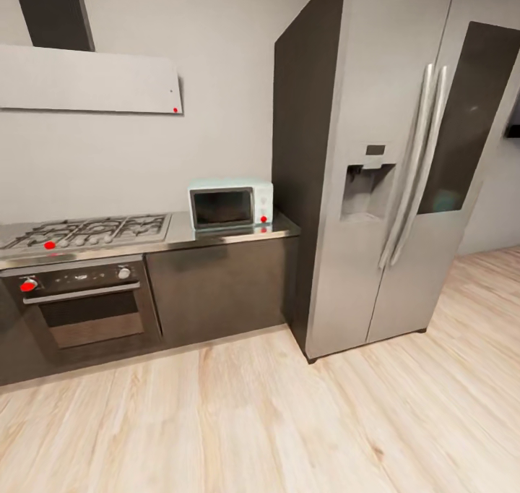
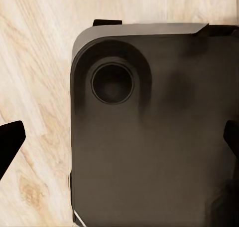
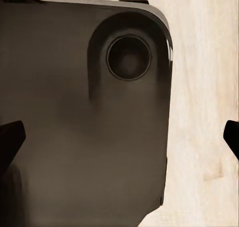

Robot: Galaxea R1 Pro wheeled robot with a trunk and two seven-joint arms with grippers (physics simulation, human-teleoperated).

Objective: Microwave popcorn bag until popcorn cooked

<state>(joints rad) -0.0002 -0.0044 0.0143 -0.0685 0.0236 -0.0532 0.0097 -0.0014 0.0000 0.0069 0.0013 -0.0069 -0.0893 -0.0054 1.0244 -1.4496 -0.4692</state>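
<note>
Head view: set high and well back, facing forward and down at the countertop (image 1: 180,241), microwave (image 1: 231,204) and fridge (image 1: 390,160). Wrist views: each faces straight down, near the robot's dark base (image 2: 149,137); both share the wood floor (image 3: 204,87) with the head view.

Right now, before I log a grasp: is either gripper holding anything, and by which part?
Nothing is held. The left gripper and the right gripper both hang open over the robot's dark base, fingertips wide apart with nothing between them.
</note>
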